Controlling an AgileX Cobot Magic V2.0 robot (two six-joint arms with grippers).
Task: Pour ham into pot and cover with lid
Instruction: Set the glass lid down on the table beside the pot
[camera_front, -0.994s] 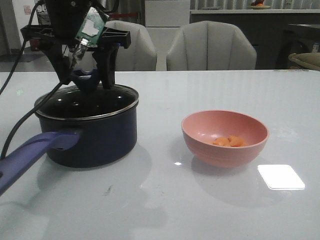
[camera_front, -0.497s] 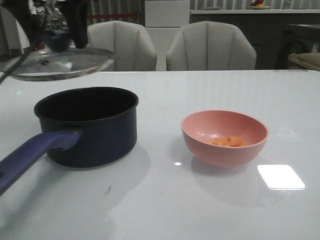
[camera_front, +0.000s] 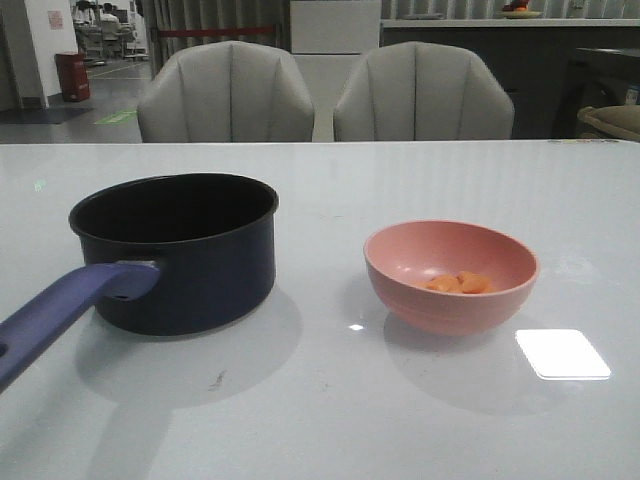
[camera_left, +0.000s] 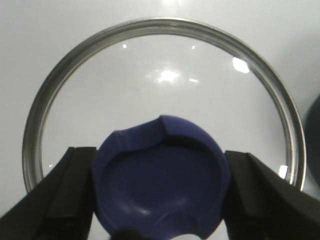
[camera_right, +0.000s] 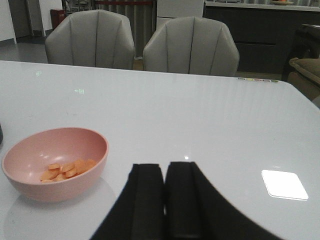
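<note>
The dark navy pot (camera_front: 175, 250) stands uncovered at the table's left, its purple-blue handle (camera_front: 60, 310) pointing to the near left. The ham (camera_front: 458, 284) lies as orange chunks in the pink bowl (camera_front: 450, 275) to the pot's right. Neither gripper shows in the front view. In the left wrist view my left gripper (camera_left: 160, 155) is shut on the dark blue knob (camera_left: 161, 185) of the glass lid (camera_left: 165, 80), over white table surface. My right gripper (camera_right: 165, 172) is shut and empty, to the right of the bowl (camera_right: 55, 162) and ham (camera_right: 67, 170).
Two grey chairs (camera_front: 228, 95) (camera_front: 420, 95) stand behind the table's far edge. A bright light patch (camera_front: 562, 354) lies on the table (camera_front: 330, 400) near the bowl's right. A dark curved edge (camera_left: 314, 130) shows beside the lid in the left wrist view.
My left gripper has lifted the lid off the pot and carried it up and left, out of the front view. The pot now stands open. The bowl has not moved.
</note>
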